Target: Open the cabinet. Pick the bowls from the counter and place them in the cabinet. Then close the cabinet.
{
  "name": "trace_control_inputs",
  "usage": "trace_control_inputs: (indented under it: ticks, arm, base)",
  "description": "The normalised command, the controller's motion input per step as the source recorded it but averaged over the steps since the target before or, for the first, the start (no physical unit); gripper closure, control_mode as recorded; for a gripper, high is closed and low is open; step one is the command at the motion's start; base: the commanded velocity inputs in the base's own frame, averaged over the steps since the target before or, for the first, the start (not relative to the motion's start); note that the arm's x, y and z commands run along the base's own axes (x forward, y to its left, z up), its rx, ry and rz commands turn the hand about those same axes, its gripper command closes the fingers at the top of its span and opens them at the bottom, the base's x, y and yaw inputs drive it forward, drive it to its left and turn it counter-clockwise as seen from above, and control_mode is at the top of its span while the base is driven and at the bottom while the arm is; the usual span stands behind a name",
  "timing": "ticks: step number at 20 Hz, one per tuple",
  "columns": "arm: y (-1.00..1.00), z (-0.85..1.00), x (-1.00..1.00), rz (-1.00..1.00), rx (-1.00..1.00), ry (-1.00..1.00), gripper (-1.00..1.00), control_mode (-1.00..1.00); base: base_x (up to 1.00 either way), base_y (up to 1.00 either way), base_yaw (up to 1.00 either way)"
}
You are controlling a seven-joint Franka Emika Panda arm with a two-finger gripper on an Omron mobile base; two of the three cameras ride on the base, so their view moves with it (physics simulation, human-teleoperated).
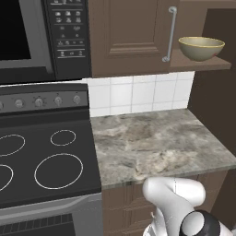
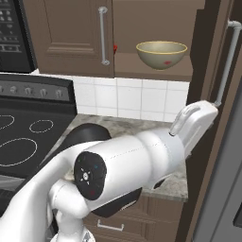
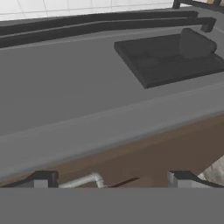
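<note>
Left base view shows the cabinet (image 1: 129,37) with its left door shut and the right side open, baring a wooden shelf (image 1: 203,64). On that shelf sits the beige bowl (image 1: 201,48), near the shelf's front edge and just right of the silver bar handle (image 1: 170,34). In the right base view a small red shape (image 2: 115,47) peeks past the closed door's edge behind the handle; whether it is the red bowl cannot be told. A tall brown side panel stands at the counter's right end, walling that side. The counter (image 1: 156,143) lies bare between the black stovetop (image 1: 41,156) and the brown side panel, its thin front edge running above the drawer fronts. Hand view shows the gripper (image 3: 113,179) with its two dark tips set wide apart and nothing between them, released, looking over a door's brown edge and a silver handle end. Microwave panel (image 1: 68,27) markings are too small to read.
</note>
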Motion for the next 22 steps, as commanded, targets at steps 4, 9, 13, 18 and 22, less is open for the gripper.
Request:
trace_control_inputs:
  ticks: [4, 9, 13, 18, 22]
  arm:
    - [-0.12, 0.01, 0.19, -0.05, -0.03, -0.06, -1.0, -1.0]
    - [-0.27, 0.0, 0.26, -0.01, -0.01, -0.02, -1.0, -1.0]
    - [-0.16, 0.0, 0.42, -0.03, -0.02, 0.0, -1.0, -1.0]
    - [-0.03, 0.0, 0.4, -0.02, -0.05, 0.0, -1.0, -1.0]
    - [-0.04, 0.0, 0.47, 0.0, -0.01, 0.0, -1.0, -1.0]
  base:
    - [0.0, 0.0, 0.0]
    - [0.0, 0.0, 0.0]
    - [0.0, 0.0, 0.0]
    - [0.0, 0.0, 0.0]
    - [0.0, 0.0, 0.0]
